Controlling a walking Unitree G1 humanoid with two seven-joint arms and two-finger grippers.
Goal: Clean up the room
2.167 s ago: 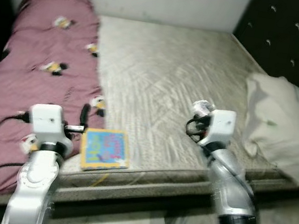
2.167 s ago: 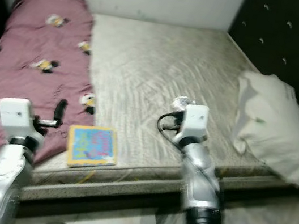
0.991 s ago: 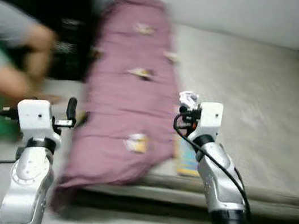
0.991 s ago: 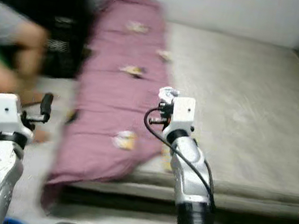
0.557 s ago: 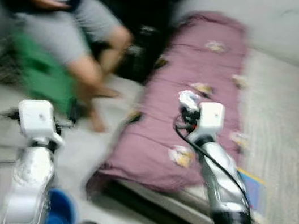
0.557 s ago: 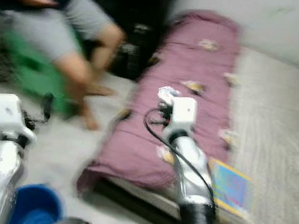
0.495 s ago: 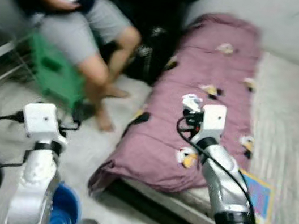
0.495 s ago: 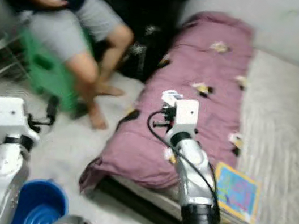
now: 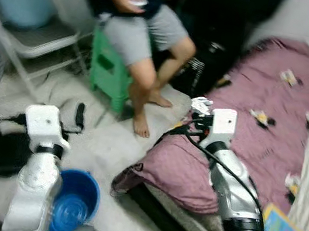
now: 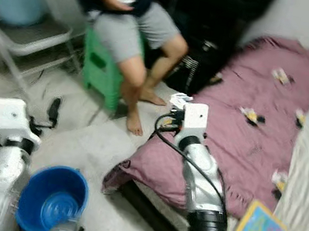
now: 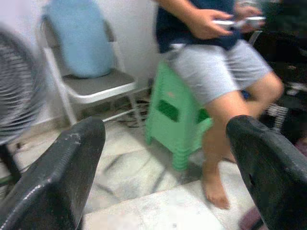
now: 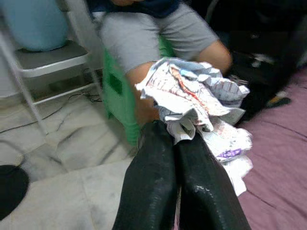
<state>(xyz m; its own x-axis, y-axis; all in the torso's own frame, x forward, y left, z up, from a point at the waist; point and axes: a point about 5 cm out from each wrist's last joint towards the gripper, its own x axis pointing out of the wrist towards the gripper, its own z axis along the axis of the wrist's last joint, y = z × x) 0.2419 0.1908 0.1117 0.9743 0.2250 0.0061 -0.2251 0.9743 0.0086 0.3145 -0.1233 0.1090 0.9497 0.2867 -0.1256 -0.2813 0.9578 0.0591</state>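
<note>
Right wrist view: a crumpled paper wrapper (image 12: 194, 98) is seen pinched between the two black fingers of the right claw (image 12: 180, 158), which is clenched on its lower edge only, with most of the wad standing free above the fingertips. From the head views, the right claw (image 9: 199, 112) is held raised over the edge of the maroon blanket (image 9: 257, 138) on the bed, beside the bare floor. The left claw (image 11: 168, 163) is released, its fingers spread wide, and nothing is held in it; it is raised at the robot's left, above the floor. A blue bucket (image 10: 51, 202) stands on the floor near the robot's left arm, and it is judged to be the likely place for the wrapper, though this cannot be confirmed.

Several risks are judged from here. The wrapper is gripped by a small part, so it could be shaken loose by a quick swing and dropped on the floor or blanket. A person (image 9: 140, 24) is seated on a green stool (image 9: 109, 72) close ahead, with a bare foot (image 9: 139, 126) on the floor near the path between claw and bucket; contact could be caused by a wide reach. The head views are blurred, so the bucket's rim could be misjudged and the release made beside it.
</note>
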